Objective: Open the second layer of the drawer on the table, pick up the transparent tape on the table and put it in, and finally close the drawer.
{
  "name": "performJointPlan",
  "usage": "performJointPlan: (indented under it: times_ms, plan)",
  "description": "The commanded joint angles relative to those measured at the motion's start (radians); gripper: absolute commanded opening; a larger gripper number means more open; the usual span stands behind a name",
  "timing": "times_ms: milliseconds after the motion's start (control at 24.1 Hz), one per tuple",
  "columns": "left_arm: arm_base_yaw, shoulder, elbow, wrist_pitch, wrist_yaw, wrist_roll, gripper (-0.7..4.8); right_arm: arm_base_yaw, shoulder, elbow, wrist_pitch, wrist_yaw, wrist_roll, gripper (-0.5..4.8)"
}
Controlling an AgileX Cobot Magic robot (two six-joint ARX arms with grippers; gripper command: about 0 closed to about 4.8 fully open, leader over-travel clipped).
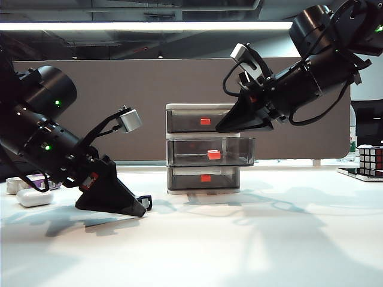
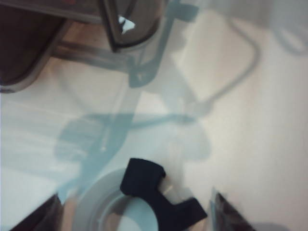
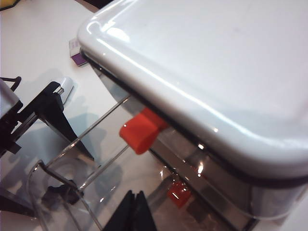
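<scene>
A white counter (image 1: 251, 239) fills the lower half of the exterior frame. Low on the left, the left hand (image 1: 141, 207) tilts down until its tips reach the counter surface, its fingers spread open on either side of the transparent tape (image 2: 120, 204). In the left wrist view the tape lies flat on the counter between the two dark fingertips (image 2: 226, 209), its black cutter piece (image 2: 159, 195) pointing away from the camera; whether the fingers touch it cannot be told. Just behind that arm, at the left edge, rests a white oval case (image 1: 34, 197). Further back, at the centre of the frame, stands the drawer (image 1: 203, 149), a three-tier unit with an off-white top. Its second layer (image 1: 209, 152) is pulled out toward the viewer, red-orange tab (image 1: 213, 155) forward, while the top and bottom tiers sit flush. The right hand (image 1: 222, 127) hangs in the upper right, its closed tips just beside the top tier's front, holding nothing. A brown partition (image 1: 108, 107) backs the scene, and a puzzle cube (image 1: 371, 160) sits at the far right.
</scene>
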Motion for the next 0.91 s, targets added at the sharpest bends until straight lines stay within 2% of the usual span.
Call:
performJointPlan:
  times_ms: [42,166,249,333,374,624,790,915]
  plan:
    - [-0.002,0.013,-0.004,-0.029,-0.021,-0.026,2.91,0.000,-0.004,0.004,-0.006,0.011,-0.018,-0.05]
    - [-0.002,0.014,-0.004,-0.029,-0.016,-0.035,1.44,0.000,-0.004,0.004,-0.007,0.020,-0.018,-0.05]
    - [-0.002,0.014,-0.004,-0.030,0.000,-0.035,0.99,0.000,-0.004,0.004,-0.006,0.021,-0.018,-0.05]
    - [-0.002,0.014,-0.004,-0.029,0.019,-0.045,0.14,0.000,-0.004,0.004,-0.010,0.021,-0.018,-0.05]
    - [-0.002,0.014,-0.004,-0.029,0.021,-0.049,-0.07,0.001,-0.004,0.004,-0.012,0.021,-0.018,-0.05]
    - [-0.002,-0.010,-0.004,-0.034,0.008,-0.086,-0.05,0.000,-0.004,0.004,-0.021,0.020,-0.018,-0.05]
    - [-0.002,-0.090,-0.004,-0.058,-0.053,-0.086,-0.05,0.001,-0.004,0.004,-0.022,0.020,-0.018,-0.05]
    - [-0.002,-0.172,-0.004,-0.080,-0.055,-0.086,-0.02,0.001,-0.004,0.004,-0.021,0.020,-0.018,-0.05]
